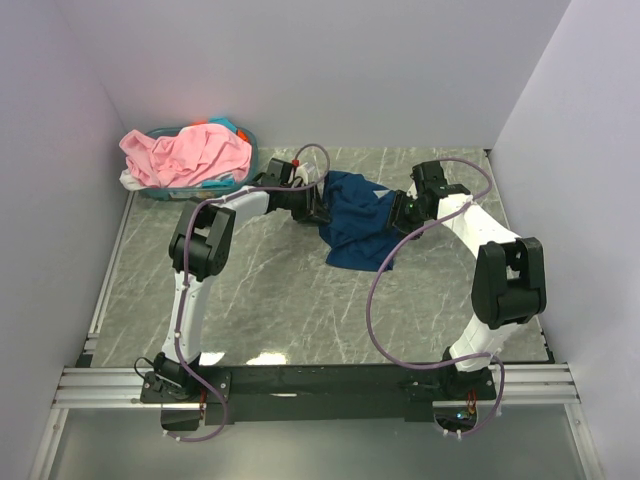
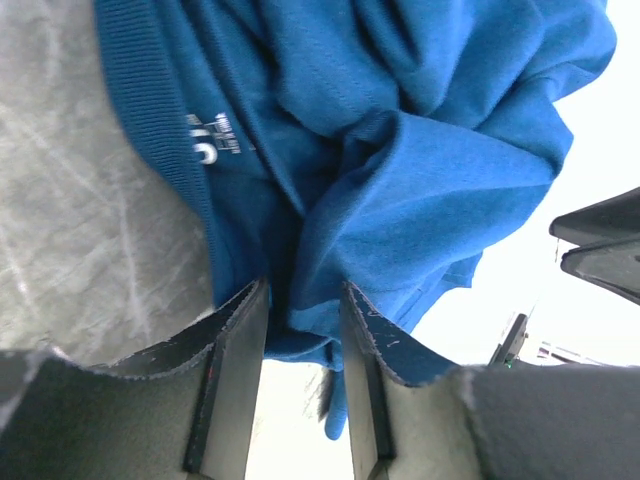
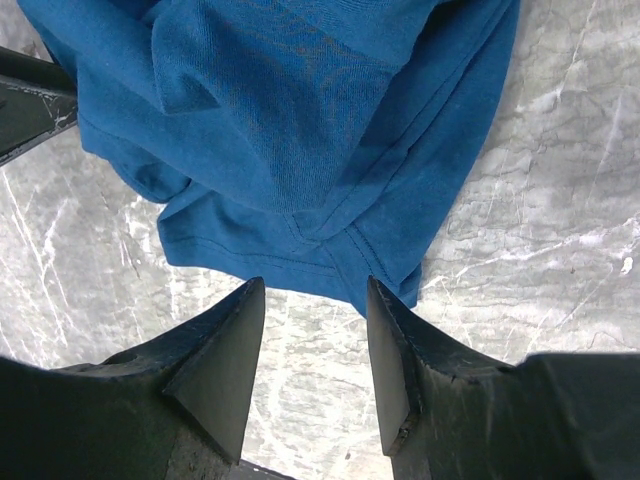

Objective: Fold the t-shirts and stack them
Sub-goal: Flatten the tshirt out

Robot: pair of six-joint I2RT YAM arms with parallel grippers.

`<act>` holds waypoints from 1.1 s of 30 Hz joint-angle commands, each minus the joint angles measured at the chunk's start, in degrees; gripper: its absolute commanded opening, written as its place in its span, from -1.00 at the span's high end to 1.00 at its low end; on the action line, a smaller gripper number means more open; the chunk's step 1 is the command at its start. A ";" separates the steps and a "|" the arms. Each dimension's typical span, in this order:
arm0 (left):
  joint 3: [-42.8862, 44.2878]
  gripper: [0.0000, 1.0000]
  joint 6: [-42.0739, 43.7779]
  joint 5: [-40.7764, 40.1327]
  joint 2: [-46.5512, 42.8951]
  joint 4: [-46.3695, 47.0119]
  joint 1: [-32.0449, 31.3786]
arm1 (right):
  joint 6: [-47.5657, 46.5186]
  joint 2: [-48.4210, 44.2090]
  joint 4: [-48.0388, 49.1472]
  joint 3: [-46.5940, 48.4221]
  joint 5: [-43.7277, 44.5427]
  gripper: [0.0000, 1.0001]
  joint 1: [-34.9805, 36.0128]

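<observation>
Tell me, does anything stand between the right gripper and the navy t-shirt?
Nothing visible does. The right gripper is open, and the hem of the navy t-shirt lies just ahead of it, with only the table surface showing between them.

2 arms of the same build: left arm (image 1: 188,300) and right arm (image 1: 466,216), white tubular links between bulky black joint housings (image 1: 510,280). 1 purple cable (image 1: 372,300) runs in loose loops along each arm to its base. Bases bolted to a black crossbar (image 1: 320,380) on a silver slotted rail (image 1: 100,385). Fingers (image 2: 235,345) matte black, wedge-shaped, flat inner faces, edges scuffed pale.
</observation>
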 commanded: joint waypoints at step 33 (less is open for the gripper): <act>1.33 0.99 3.33 -8.17 -17.70 -3.97 -0.95 | -2.21 -7.56 0.57 -9.14 3.42 -0.06 2.21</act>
